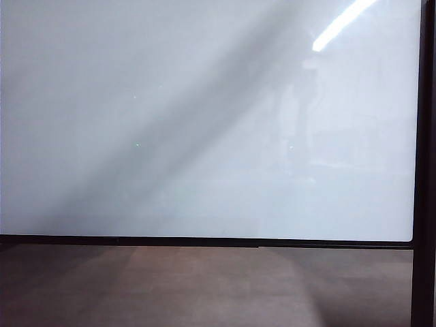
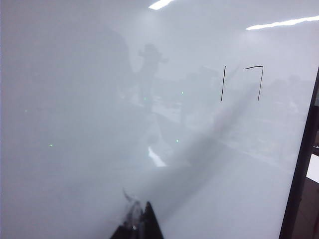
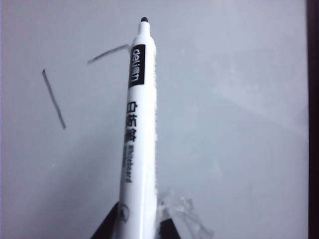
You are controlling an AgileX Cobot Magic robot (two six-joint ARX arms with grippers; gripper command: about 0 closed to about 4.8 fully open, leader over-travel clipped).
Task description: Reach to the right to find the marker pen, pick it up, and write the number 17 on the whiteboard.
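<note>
With both strokes of the 17 (image 2: 242, 83) showing on the whiteboard (image 1: 204, 136), the right gripper (image 3: 142, 219) is gripping the marker pen (image 3: 139, 124) clear of it, probably needing only to set it down, while the left gripper (image 2: 141, 224) is idling, its opening unclear.

Whiteboard (image 1: 204, 122): glossy white-grey panel, thin black frame, grey diagonal shadow band, bright white light streak reflected near its upper frame. Written strokes (image 2: 241, 82) on whiteboard: black. Marker pen (image 3: 138, 129): white barrel, black tip, black label block with white lettering, black characters along barrel. Surface (image 1: 204, 286) below whiteboard frame: brown wood-grain.
</note>
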